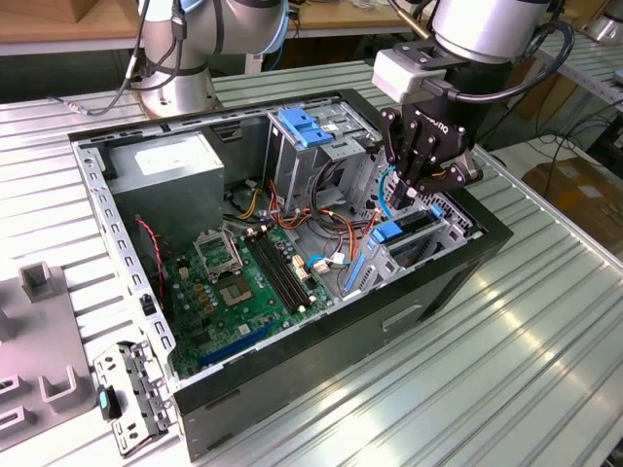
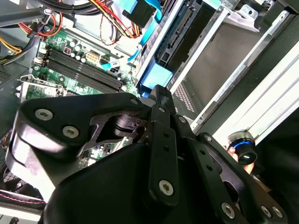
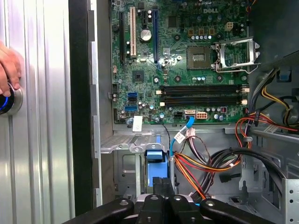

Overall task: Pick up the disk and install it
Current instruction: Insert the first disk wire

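Note:
The disk (image 1: 404,232) sits on edge in the drive cage at the exterior view's right side of the open computer case (image 1: 321,336); its blue side bracket (image 1: 386,232) faces up. In both wrist views the blue bracket (image 2: 156,77) (image 3: 155,156) lies just past my fingertips. The disk's dark body (image 2: 180,32) reaches deep into the bay. My gripper (image 1: 407,195) (image 2: 159,91) (image 3: 161,185) hangs directly over the bracket, its fingers shut together with nothing between them. Whether the tips touch the bracket I cannot tell.
Inside the case are a green motherboard (image 1: 243,282), a grey power-supply box (image 1: 175,165), a cage with a blue latch (image 1: 307,126) and loose cables (image 3: 205,165). A hand (image 3: 8,65) rests on a blue-lit button (image 3: 7,100) outside the case. Grey fixtures (image 1: 39,282) lie on the slatted table.

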### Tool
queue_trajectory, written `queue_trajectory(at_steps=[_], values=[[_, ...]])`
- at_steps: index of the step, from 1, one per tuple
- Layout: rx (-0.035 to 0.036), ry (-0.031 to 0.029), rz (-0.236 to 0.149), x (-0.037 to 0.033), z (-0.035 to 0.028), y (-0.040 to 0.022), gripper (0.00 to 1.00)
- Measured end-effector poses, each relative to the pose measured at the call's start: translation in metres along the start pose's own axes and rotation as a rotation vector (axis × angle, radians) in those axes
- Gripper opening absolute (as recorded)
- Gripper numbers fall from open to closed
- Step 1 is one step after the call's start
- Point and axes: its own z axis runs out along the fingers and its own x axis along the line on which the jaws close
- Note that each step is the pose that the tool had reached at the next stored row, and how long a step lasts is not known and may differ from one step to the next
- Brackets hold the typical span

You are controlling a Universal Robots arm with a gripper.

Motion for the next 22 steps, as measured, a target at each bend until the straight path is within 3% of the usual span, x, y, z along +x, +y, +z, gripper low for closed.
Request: queue_trajectory(at_steps=[10, 12, 16, 19, 22], values=[[-0.0001, -0.0002, 0.0, -0.0001, 0.0002, -0.0011, 0.11], [-0.0001, 0.0002, 0.0, -0.0003, 0.0001, -0.0083, 0.11], [-0.0018, 0.0025, 0.0, -0.0039, 0.0004, -0.0344, 0.11], [-0.0014, 0.0023, -0.01, -0.0049, 0.0005, -0.0411, 0.11], [0.002, 0.0019, -0.071, -0.0049, 0.0006, -0.0414, 0.11]])
